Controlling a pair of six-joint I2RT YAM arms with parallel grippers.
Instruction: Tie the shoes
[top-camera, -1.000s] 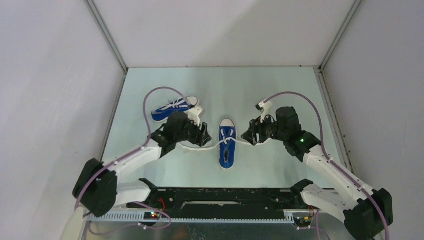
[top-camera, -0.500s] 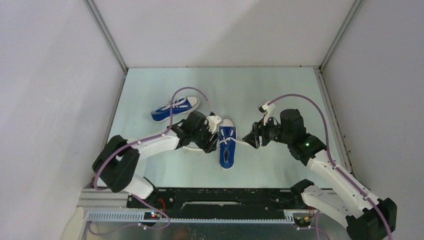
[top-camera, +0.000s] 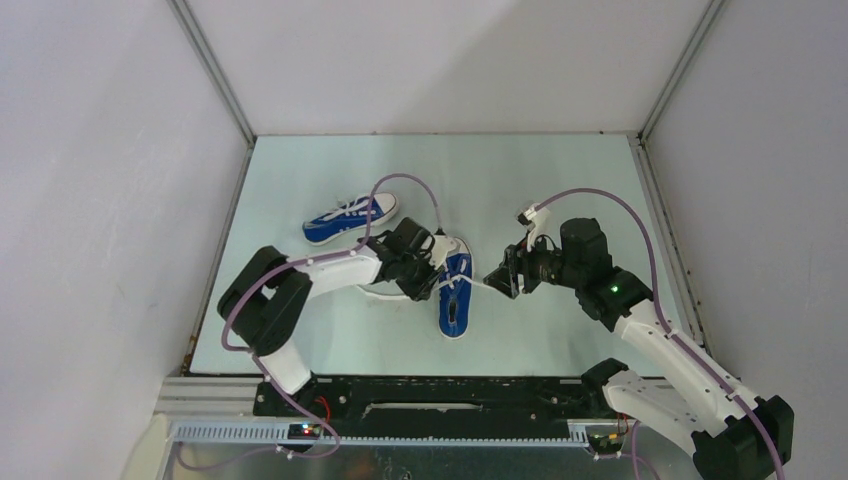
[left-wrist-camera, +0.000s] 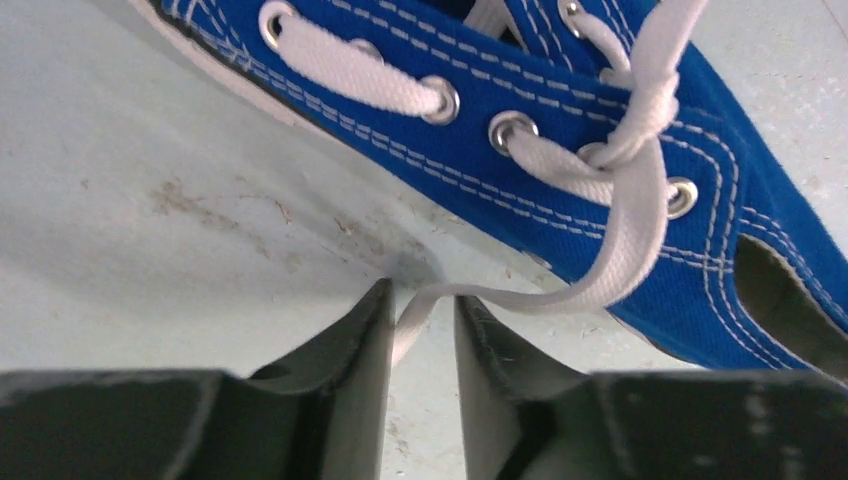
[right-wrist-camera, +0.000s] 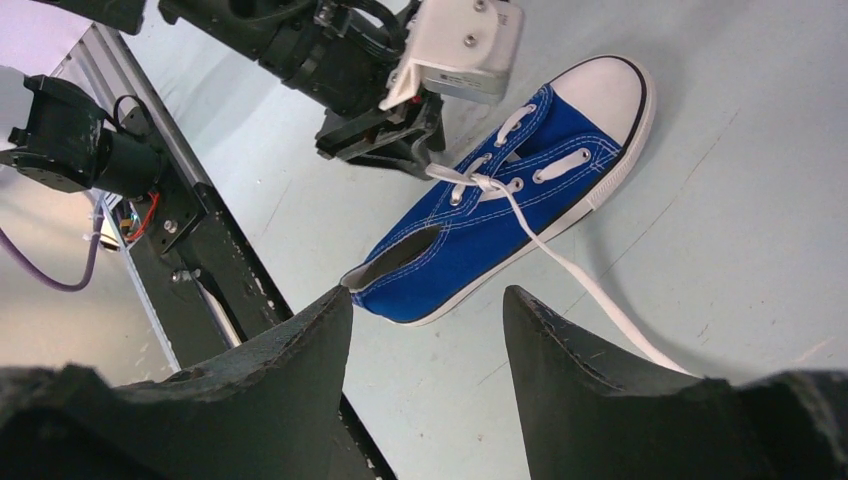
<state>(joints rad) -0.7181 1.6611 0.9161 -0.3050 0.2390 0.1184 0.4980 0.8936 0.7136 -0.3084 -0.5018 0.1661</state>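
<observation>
the left pincer (left-wrist-camera: 420, 335) is low on the tabletop (left-wrist-camera: 150, 230), just beside the blue shoe (left-wrist-camera: 640, 160), and seems to be pinching one white lace end (left-wrist-camera: 520, 298) between fingers (left-wrist-camera: 350, 380) almost pressed together. the right pincer (right-wrist-camera: 428, 340) is spread wide and holds nothing, the other lace end (right-wrist-camera: 590, 285) runs past it, and the second shoe (top-camera: 350, 217) lies apart at the back. to do this well, i think the left pincer should pinch hard and bend the lace into a small loop near the knot (left-wrist-camera: 650, 105) without dragging the shoe, while the right one grabs its lace.

The canvas shoe (left-wrist-camera: 530, 205) has shiny metal eyelets (left-wrist-camera: 447, 99), woven lace (left-wrist-camera: 628, 230).
</observation>
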